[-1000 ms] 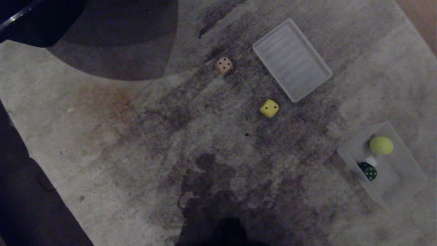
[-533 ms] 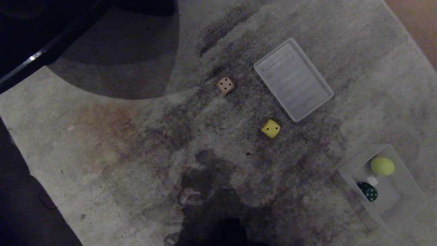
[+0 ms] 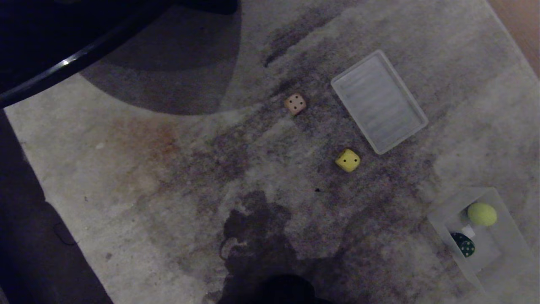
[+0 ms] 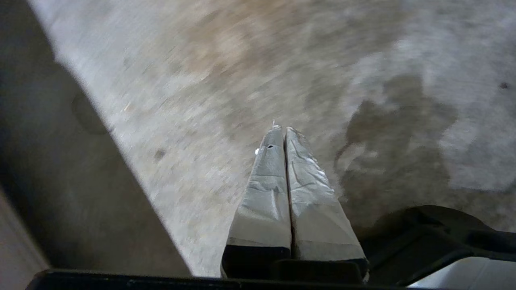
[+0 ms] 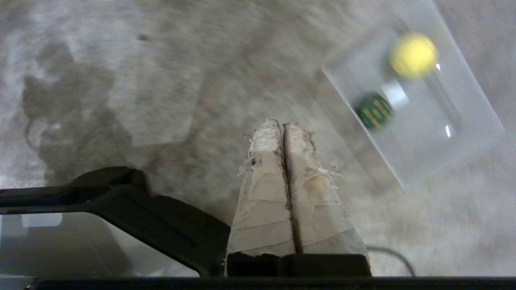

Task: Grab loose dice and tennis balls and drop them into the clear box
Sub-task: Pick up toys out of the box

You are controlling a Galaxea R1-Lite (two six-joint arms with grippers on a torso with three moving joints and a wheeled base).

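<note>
Mottled grey carpet (image 3: pixel 177 177) carries everything; no desk is involved, and the things lie on the floor. Taking the clear box (image 3: pixel 508 236) as the landmark, it sits at the robot's right, near the lower right corner of the head view. Inside it rest one tennis ball (image 3: pixel 481 214) and the dark green die (image 3: pixel 464 245), so part of the job looks done. The yellow die (image 3: pixel 348 160) lies loose on the carpet, well apart from the box toward the robot's left and farther out. The tan die (image 3: pixel 295 104) lies farther still along the same direction. Between those dice and the far edge of the carpet, a flat ribbed lid (image 3: pixel 379 101) lies face up, just beside the yellow die but not touching it. No red die and no second ball show.

Both arms are moving. The left pincer (image 4: pixel 281 129) is pressed together with nothing in it, hanging over bare carpet. The right pincer (image 5: pixel 281 123) is likewise closed and empty, with the box off to one side beyond its tips.

Open carpet surrounds both loose dice, giving room for an approach from most sides. The lid's rim crowds the yellow die's far side. A dark curved piece of furniture (image 3: pixel 63 63) bounds the upper left, well apart from the tan die.
</note>
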